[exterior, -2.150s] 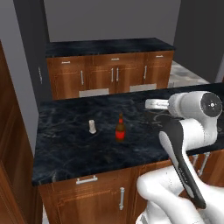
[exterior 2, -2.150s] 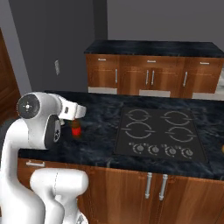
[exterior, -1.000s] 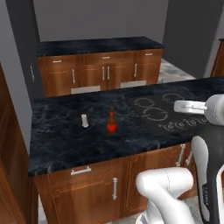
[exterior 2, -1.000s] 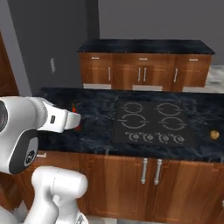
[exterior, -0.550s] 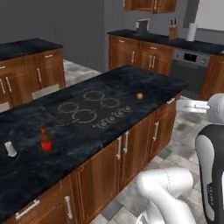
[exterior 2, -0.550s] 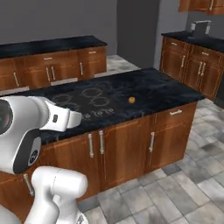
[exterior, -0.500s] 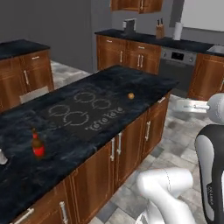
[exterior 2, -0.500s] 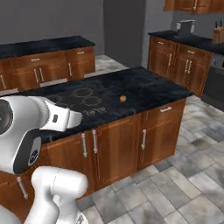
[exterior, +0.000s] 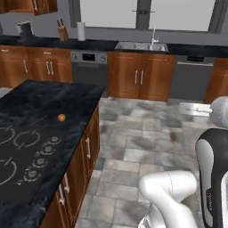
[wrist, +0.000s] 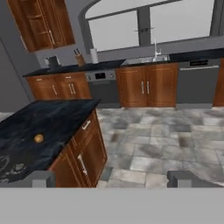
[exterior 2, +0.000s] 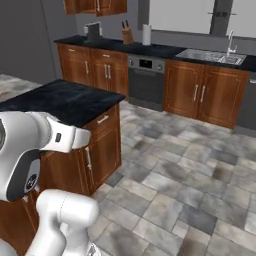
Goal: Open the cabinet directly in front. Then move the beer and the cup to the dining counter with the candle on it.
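The robot faces across a tiled kitchen floor (exterior: 147, 133) toward a far run of base cabinets with a sink (exterior: 141, 45) and an oven (exterior: 89, 67), while the dining counter (exterior: 40, 111) — black veined marble with a cooktop (exterior: 18, 156) set in it — lies off to the left of the arm. A small orange object (exterior: 61, 117) sits on the marble near the cooktop; what it is cannot be told. In the hand view the gripper (wrist: 116, 177) carries nothing, its two finger tips (wrist: 41, 178) standing wide apart at the bottom. Neither bottle nor candle appears on the stretch of marble shown here, and the green cup cannot be made out anywhere. The wall cabinet (wrist: 43, 24) hangs at the upper left of the hand view, and one door seems to stand ajar, showing shelves — though that is hard to confirm. Judging by this, the step in hand is travel with an empty gripper, probably to fetch the cup. The next move calls for bringing the base round to face that cabinet, finding the cup, and lining the spread fingers up around it.
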Available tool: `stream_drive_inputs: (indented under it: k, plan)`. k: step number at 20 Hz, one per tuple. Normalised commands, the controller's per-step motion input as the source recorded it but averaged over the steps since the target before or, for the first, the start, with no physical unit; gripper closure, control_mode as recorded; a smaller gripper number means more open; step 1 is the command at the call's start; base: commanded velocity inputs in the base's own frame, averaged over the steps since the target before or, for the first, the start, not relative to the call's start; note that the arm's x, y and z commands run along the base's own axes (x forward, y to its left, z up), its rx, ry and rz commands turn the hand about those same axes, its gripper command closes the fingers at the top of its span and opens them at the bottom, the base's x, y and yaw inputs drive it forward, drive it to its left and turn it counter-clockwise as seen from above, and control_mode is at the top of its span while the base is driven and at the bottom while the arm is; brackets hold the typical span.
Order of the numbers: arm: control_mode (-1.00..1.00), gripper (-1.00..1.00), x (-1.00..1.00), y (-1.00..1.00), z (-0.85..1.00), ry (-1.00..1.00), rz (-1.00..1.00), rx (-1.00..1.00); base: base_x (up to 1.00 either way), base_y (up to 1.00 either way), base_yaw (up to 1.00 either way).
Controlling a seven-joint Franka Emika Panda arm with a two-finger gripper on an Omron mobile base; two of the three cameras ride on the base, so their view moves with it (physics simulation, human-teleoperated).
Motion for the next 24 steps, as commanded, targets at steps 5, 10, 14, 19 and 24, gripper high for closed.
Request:
stream_drive_inputs:
  k: [5,10,14,19,24]
  plan:
    - [1.00,-1.00,0.00,0.00,0.00,0.00,0.00,0.00,1.00,-0.24,-0.42]
    - [1.00,-1.00,0.00,0.00,0.00,0.00,0.00,0.00,1.00,-0.30,-0.33]
    - [1.00,-1.00,0.00,0.00,0.00,0.00,0.00,0.00,1.00,-0.24,-0.33]
    - [1.00,-1.00,0.00,0.00,0.00,0.00,0.00,0.00,1.00,-0.01,-0.23]
    - [1.00,-1.00,0.00,0.00,0.00,0.00,0.00,0.00,1.00,0.00,-0.14]
